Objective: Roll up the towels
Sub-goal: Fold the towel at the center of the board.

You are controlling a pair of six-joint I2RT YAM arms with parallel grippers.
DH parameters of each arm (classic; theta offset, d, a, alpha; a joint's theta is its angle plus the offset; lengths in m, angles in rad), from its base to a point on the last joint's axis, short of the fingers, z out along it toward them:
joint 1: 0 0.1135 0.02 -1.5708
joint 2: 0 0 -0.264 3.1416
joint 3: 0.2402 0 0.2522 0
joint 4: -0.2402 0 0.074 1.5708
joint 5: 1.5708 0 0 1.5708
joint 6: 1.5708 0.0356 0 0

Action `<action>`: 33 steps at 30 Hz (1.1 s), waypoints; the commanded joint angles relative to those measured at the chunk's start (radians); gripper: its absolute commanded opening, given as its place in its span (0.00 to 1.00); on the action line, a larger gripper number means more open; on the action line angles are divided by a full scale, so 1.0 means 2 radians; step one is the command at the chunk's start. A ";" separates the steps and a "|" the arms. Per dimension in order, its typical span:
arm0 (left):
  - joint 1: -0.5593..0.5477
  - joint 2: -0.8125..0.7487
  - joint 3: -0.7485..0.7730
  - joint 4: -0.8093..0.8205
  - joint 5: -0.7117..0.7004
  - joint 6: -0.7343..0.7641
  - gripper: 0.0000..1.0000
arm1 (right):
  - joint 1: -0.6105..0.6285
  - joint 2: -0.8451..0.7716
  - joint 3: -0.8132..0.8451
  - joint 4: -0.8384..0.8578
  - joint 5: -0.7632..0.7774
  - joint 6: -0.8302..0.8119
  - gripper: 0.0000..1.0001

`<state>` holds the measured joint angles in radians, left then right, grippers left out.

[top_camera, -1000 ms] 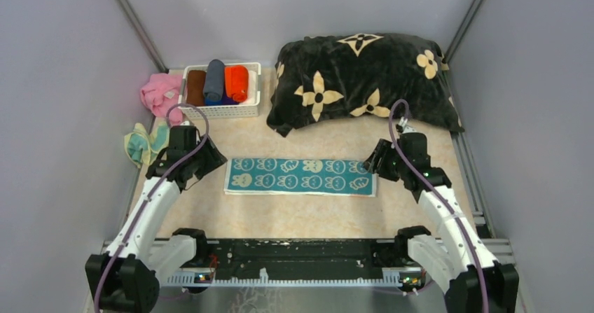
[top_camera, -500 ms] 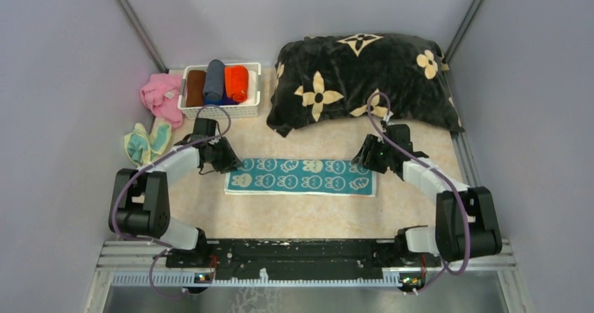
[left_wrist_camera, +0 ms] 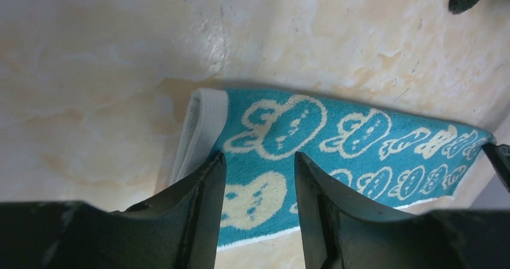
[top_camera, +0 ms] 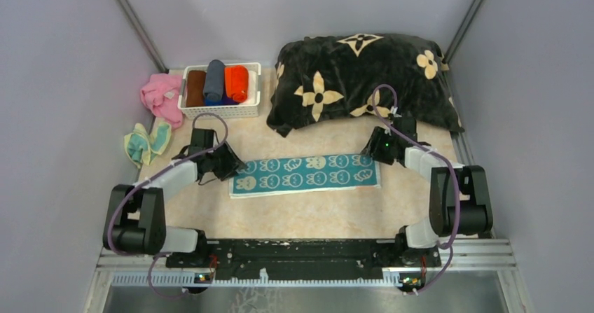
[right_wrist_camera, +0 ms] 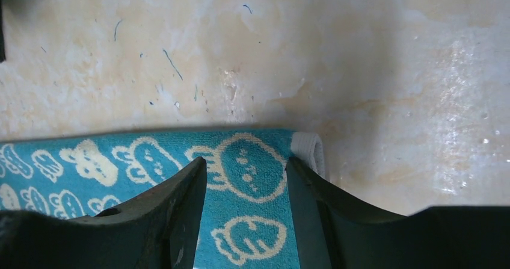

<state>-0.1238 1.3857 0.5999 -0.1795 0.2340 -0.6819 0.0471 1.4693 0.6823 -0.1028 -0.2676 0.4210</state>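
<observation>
The teal towel lies flat in the middle of the table. The left gripper at its 9 o'clock end and the right gripper at 3 o'clock both stand half open over it

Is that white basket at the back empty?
No, the white basket holds rolled cloths side by side: a brown roll, a dark blue roll and an orange-red roll.

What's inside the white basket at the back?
In the basket lie three towels side by side: a brown roll, a dark blue roll, an orange roll. Blue and purple cloth shows under them.
</observation>
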 commanded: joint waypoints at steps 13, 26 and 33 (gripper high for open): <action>0.000 -0.094 0.105 -0.157 -0.072 0.148 0.70 | 0.017 -0.057 0.065 -0.193 0.110 -0.088 0.46; 0.000 -0.068 0.104 -0.149 -0.062 0.170 0.69 | 0.041 0.021 0.090 -0.204 0.112 -0.100 0.36; 0.001 -0.069 0.101 -0.145 -0.053 0.173 0.68 | 0.054 0.061 0.082 -0.223 0.145 -0.088 0.35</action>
<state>-0.1238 1.2491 0.7906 -0.4717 0.1081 -0.3584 0.1352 1.5372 0.8394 -0.5144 -0.0273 0.2375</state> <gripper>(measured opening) 0.684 0.351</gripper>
